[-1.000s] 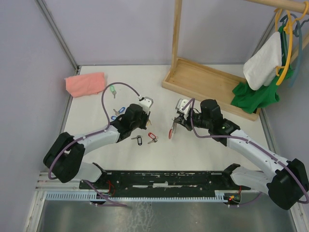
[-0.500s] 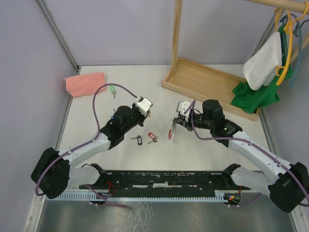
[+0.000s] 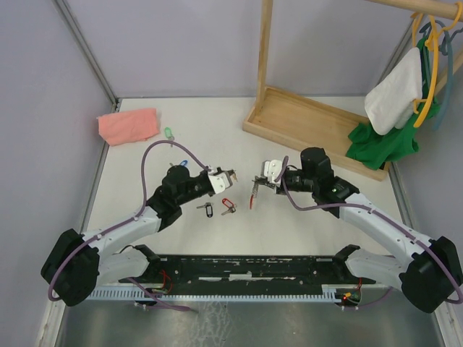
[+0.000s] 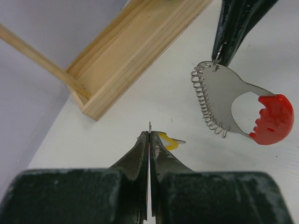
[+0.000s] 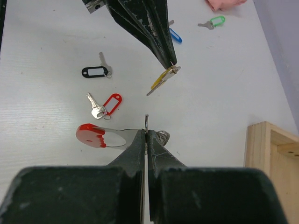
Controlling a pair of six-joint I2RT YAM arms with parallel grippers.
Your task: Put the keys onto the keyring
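My left gripper point(image 4: 149, 135) is shut on the small ring of the yellow-tagged key point(image 4: 167, 140) and holds it above the table. In the top view the left gripper point(image 3: 230, 176) sits just left of my right gripper point(image 3: 257, 182). The right gripper point(image 5: 146, 132) is shut on the keyring point(image 4: 243, 109), gripping a small ring at its coiled edge. The keyring's red crescent point(image 5: 93, 135) hangs low. The yellow key point(image 5: 161, 79) dangles a short way from the keyring, apart from it. The black-tagged key point(image 5: 96, 71), red-tagged key point(image 5: 110, 103), blue-tagged key point(image 5: 175, 35) and green-tagged key point(image 5: 215, 21) lie on the table.
A wooden rack base point(image 3: 311, 126) stands at the back right, with clothes on hangers point(image 3: 394, 108) beyond it. A pink cloth point(image 3: 128, 125) lies at the back left. The loose keys lie below and left of the two grippers.
My left gripper has swung right and turned its fingers toward the right gripper, carrying the yellow key closer to the keyring. The right gripper stayed nearly in place with the keyring.
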